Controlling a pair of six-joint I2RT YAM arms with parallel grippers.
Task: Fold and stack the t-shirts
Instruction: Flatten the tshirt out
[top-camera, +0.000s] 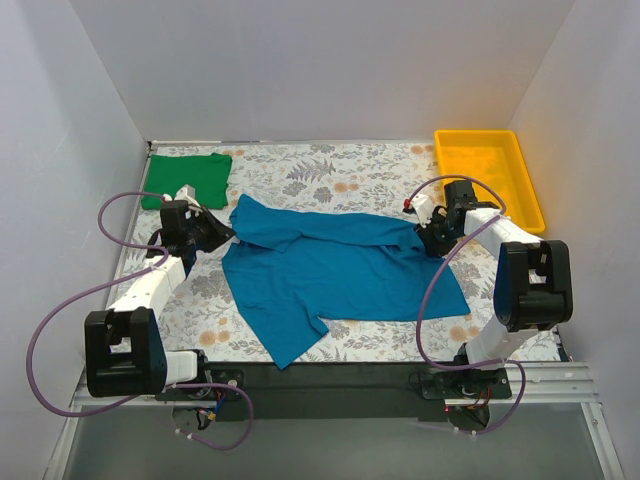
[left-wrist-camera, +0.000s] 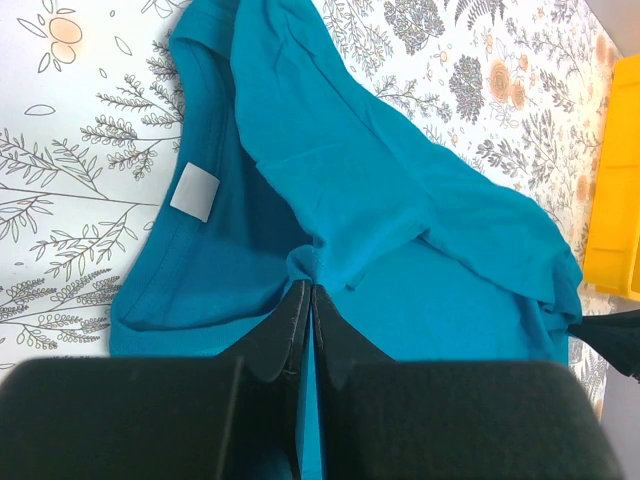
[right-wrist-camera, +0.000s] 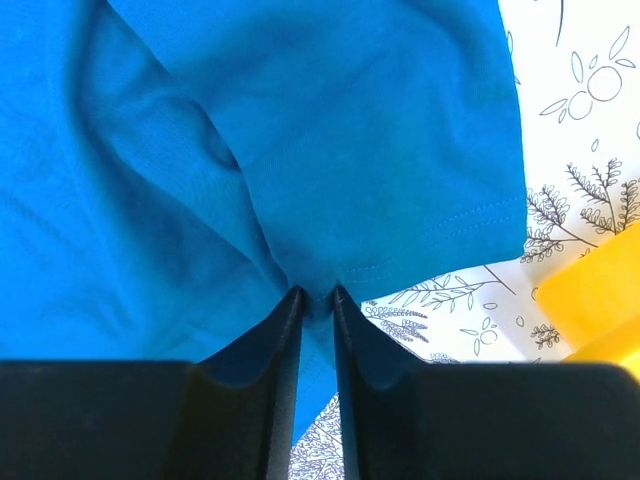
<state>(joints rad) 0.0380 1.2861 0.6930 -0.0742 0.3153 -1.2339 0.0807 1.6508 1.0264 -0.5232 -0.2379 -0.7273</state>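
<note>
Teal-blue cotton t-shirt (top-camera: 340, 270) spread near the yellow plastic tray (top-camera: 532, 205).
Its far side is clamped by the left gripper (left-wrist-camera: 308, 292); the tray-side hem lies between the right gripper's (right-wrist-camera: 317, 293) barely parted fingers, grip unclear.

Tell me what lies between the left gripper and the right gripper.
The teal-blue t-shirt, spread on the floral table, spans the whole stretch from left gripper to right gripper. The top view shows it.
</note>
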